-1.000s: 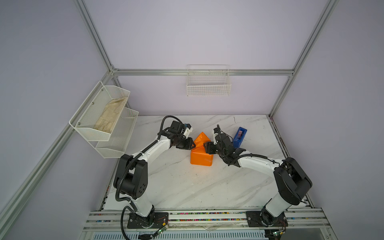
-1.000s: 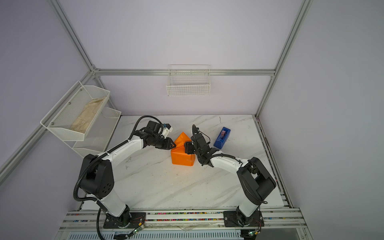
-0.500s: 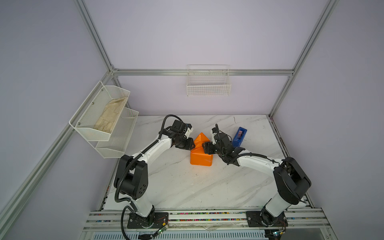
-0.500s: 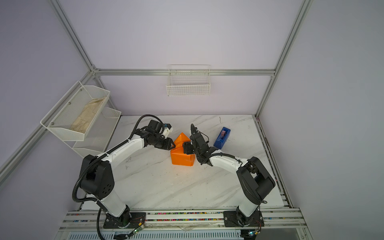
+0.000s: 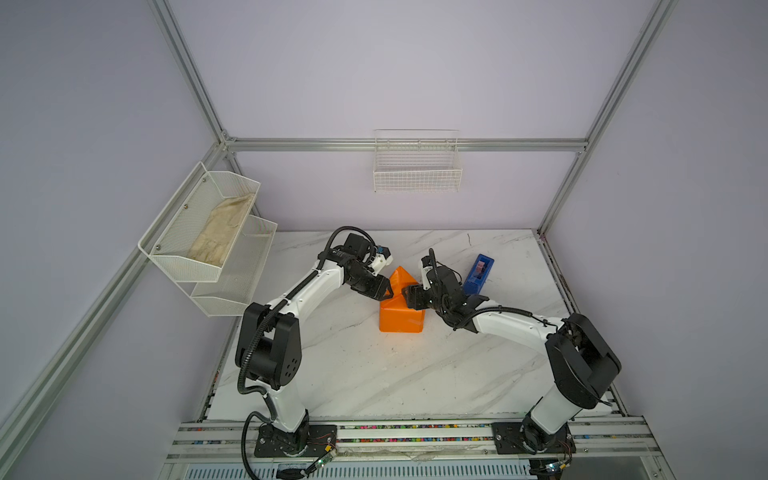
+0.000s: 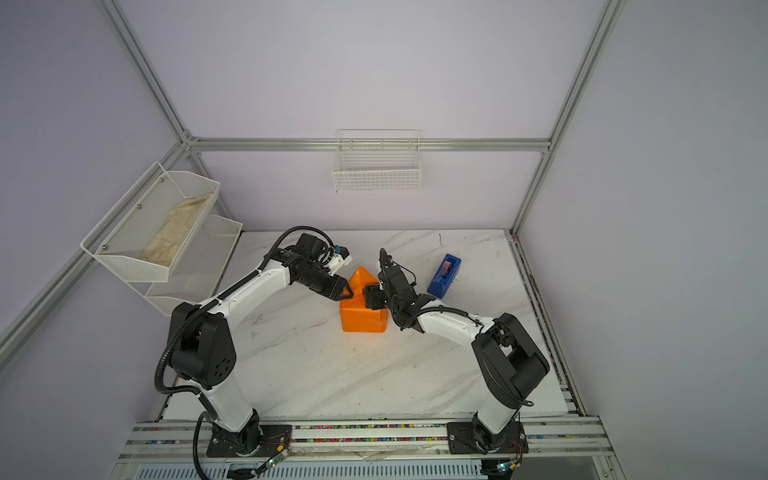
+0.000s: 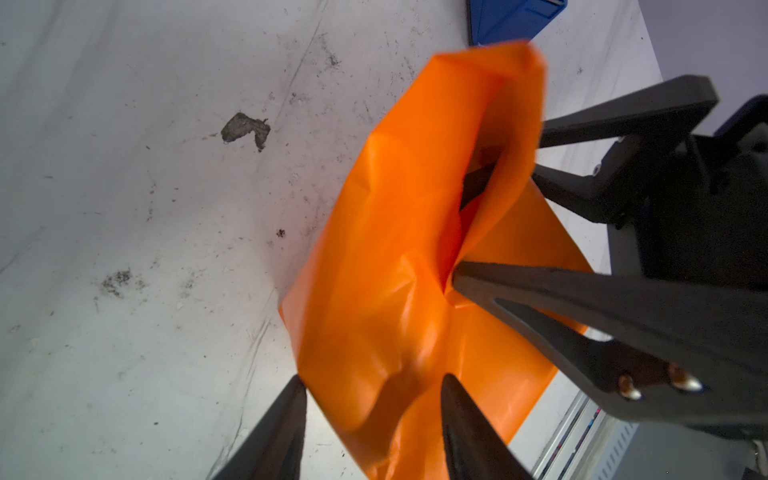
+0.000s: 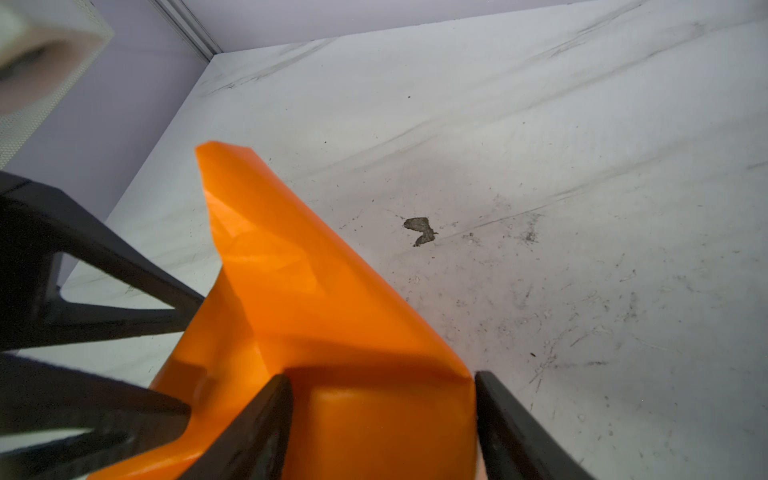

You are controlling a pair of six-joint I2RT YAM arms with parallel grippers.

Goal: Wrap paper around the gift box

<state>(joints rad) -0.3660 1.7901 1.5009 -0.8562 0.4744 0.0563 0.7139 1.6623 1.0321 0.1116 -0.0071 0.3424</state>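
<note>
The paper (image 5: 401, 318) is folded into an orange parcel on the marble table (image 5: 374, 374), seen in both top views, with a pointed flap (image 8: 286, 266) standing up at its far end. The gift box is hidden inside it. My left gripper (image 7: 372, 380) is open at the parcel's left far corner, and loose creased paper (image 7: 386, 291) lies between its fingertips without being pinched. My right gripper (image 8: 380, 378) comes in from the right, its two fingers pressed against opposite sides of the wrapped parcel (image 6: 361, 318).
A blue tape dispenser (image 5: 478, 274) stands just behind my right wrist. A dark smear (image 8: 419, 230) marks the table beyond the parcel. A white wire basket (image 5: 417, 174) hangs on the back wall. A tiered mesh shelf (image 5: 208, 232) with a cloth hangs on the left wall.
My left gripper's jaws have spread apart and let go of the paper flap. The right gripper has stayed on the parcel, shifting only slightly.
</note>
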